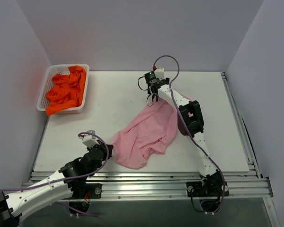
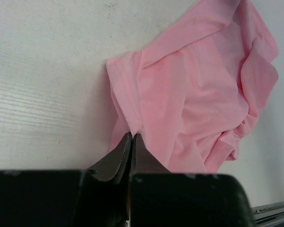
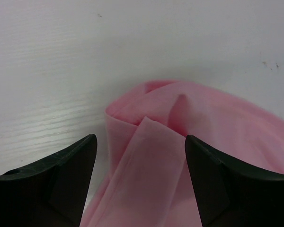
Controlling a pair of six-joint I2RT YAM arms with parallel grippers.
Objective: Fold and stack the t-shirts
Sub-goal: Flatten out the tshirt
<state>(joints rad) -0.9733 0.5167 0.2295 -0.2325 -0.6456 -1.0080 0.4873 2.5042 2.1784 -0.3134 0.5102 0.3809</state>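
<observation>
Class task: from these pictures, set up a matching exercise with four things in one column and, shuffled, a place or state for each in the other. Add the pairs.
1 pink t-shirt
2 orange t-shirts
3 left gripper
4 right gripper

A heaped in the white basket
B open, jaws either side of a pink fold
C shut on the pink t-shirt's edge
D crumpled on the table

Pairs: 1-D, 2-A, 3-C, 4-B

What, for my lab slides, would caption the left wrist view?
Left tool shut on the edge of a crumpled pink t-shirt lying on the white table.
</observation>
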